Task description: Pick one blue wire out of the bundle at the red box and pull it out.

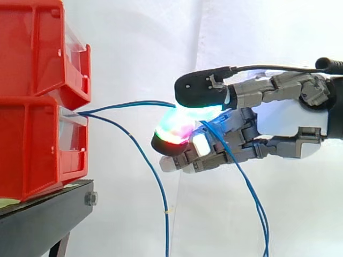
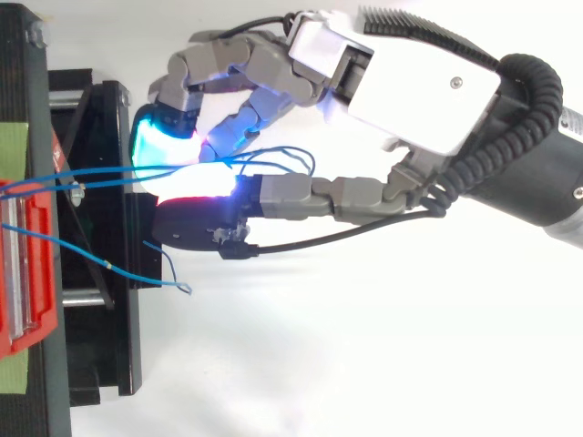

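While a slack wire (image 1: pixel 161 194) droops beside it, the hand (image 1: pixel 284 115) pinches two curving strands of blue wire (image 1: pixel 128 104) near the stacked red bins (image 1: pixel 32 112).

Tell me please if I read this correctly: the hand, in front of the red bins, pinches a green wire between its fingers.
Not quite: it is a blue wire, not a green one. The side view shows the hand in front of the red bins pinching it between its fingers.
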